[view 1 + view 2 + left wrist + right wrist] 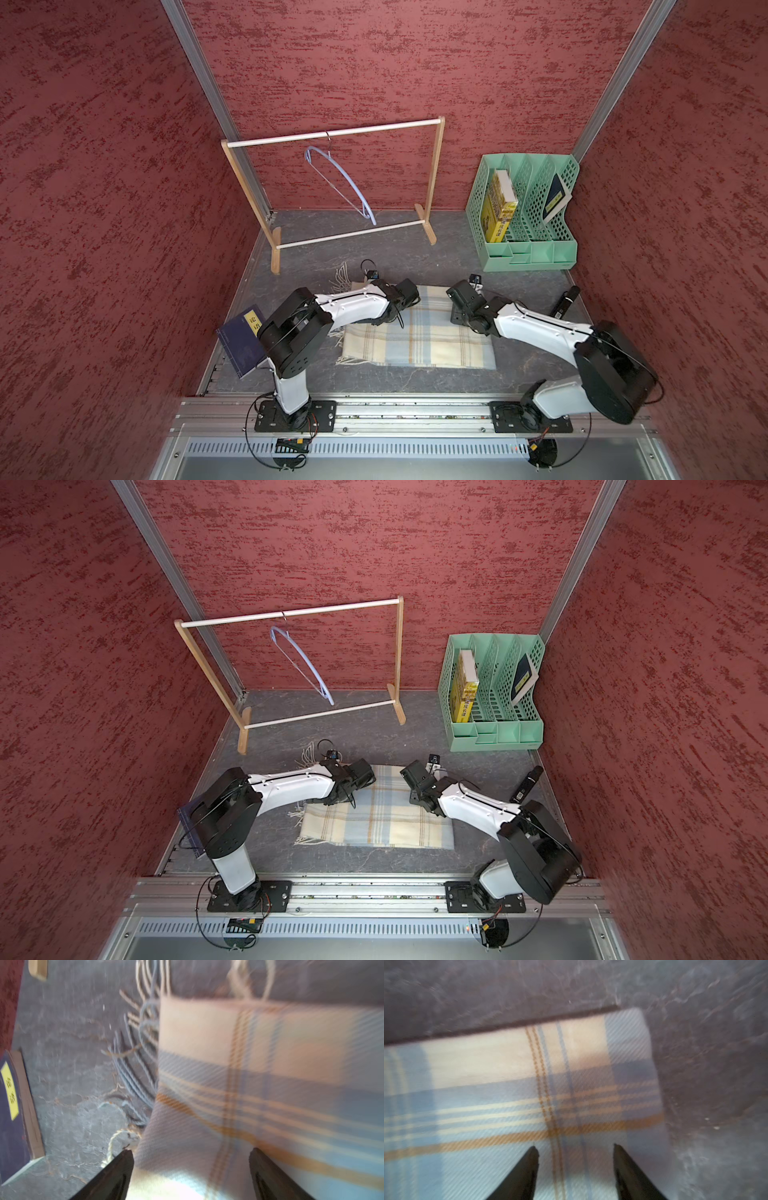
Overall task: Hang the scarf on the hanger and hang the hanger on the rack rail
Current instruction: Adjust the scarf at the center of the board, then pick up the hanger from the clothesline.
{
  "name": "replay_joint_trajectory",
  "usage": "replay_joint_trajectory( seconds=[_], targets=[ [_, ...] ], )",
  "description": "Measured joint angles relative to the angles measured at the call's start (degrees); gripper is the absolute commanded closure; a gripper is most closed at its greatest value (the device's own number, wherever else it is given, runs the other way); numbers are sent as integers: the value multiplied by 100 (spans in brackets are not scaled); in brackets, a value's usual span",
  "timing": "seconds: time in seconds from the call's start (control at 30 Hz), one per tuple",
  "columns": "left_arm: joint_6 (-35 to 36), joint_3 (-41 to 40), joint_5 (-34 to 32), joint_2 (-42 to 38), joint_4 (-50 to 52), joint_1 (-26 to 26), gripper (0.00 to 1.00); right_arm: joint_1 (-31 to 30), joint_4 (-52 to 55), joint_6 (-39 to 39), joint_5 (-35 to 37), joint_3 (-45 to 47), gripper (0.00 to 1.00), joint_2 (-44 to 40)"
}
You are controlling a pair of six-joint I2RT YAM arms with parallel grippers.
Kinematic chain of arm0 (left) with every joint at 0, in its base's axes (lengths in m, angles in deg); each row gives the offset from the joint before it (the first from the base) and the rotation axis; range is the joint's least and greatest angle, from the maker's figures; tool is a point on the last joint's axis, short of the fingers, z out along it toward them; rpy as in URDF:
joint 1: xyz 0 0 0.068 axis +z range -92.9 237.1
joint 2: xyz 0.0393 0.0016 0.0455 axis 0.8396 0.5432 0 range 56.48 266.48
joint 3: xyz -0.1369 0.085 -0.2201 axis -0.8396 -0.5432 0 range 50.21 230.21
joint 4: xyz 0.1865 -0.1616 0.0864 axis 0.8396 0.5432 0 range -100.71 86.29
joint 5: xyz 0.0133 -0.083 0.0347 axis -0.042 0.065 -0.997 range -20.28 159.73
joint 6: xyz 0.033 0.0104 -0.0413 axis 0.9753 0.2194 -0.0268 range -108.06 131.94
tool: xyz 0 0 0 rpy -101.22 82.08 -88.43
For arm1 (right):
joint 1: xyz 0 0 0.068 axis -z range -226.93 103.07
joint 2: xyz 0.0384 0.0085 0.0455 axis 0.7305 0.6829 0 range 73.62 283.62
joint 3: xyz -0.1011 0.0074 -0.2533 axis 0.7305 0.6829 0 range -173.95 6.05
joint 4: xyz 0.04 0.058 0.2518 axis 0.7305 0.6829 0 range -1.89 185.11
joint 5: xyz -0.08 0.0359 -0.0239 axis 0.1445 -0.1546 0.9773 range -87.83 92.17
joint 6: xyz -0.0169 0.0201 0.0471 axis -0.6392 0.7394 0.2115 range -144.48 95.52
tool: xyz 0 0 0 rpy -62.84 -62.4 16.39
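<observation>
Navy book (243, 347) leans at the far left of the table (415, 257), beside the left arm's base, and has no part in the job. Behind it stands a wooden rack (291, 137), and the hanger (350, 179) dangles by its wire hook from the top rod, tilted. It is well apart from both arms, so the rack probably serves only to keep the hanger up and reachable.

The left gripper (191, 1151) is over the fringed end of the scarf (419, 340), its jaws spread wide, with cloth showing between them and nothing pinched. The scarf itself lies folded flat on the table in front of the rack, between the two arms. The right gripper (574, 1146) is over the opposite, folded end, jaws also parted and empty.

One arm at each end suggests a two-point hold, just released, that left the soft cloth spread out rather than bunched. The hanging itself has not begun.

Further right sit a green file holder (528, 257) with books in it and a small black object (565, 301), both clear of the work.
</observation>
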Motion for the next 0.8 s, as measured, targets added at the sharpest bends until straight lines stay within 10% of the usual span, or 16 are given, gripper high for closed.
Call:
replay_joint_trajectory(
  seconds=[0.33, 0.8],
  targets=[
    [741, 553, 35, -1705, 542, 166, 1, -15, 688, -2087, -671, -3029, 13, -160],
    [1344, -2371, 1847, -4079, -1019, 2898, 0, -20, 1552, -3593, -2577, -9455, 13, 4124]
  ],
)
